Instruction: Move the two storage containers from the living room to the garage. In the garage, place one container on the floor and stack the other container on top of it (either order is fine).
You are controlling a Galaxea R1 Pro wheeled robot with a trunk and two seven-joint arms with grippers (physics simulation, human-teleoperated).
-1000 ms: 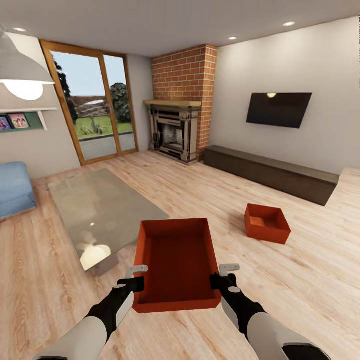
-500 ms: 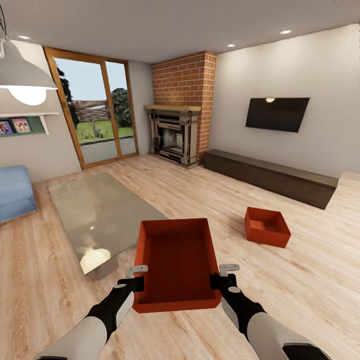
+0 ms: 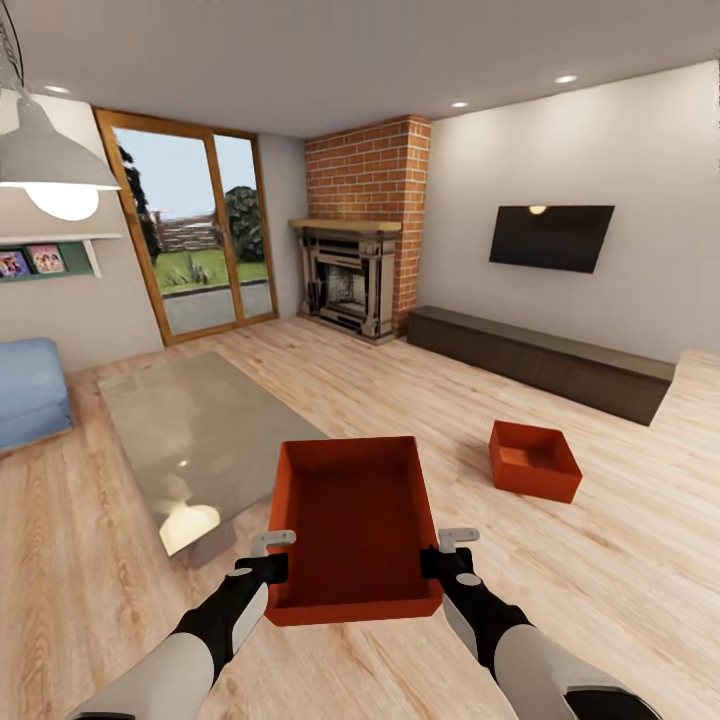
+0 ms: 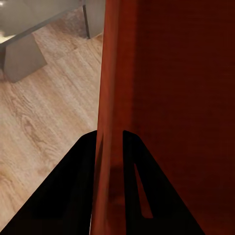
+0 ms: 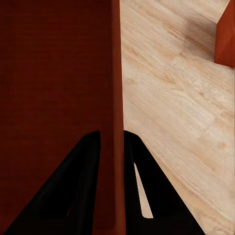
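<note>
You hold one orange-red storage container (image 3: 355, 530) in front of you above the light wood plank floor (image 3: 620, 560), open side up. Your left gripper (image 3: 272, 558) is pinched onto its left wall, fingers (image 4: 81, 176) on either side; your right gripper (image 3: 448, 552) clamps the right wall likewise. The second storage container (image 3: 534, 460) sits on the planks ahead to the right, near the low dark TV bench (image 3: 540, 358). The glass coffee table (image 3: 190, 430) stands to your left.
</note>
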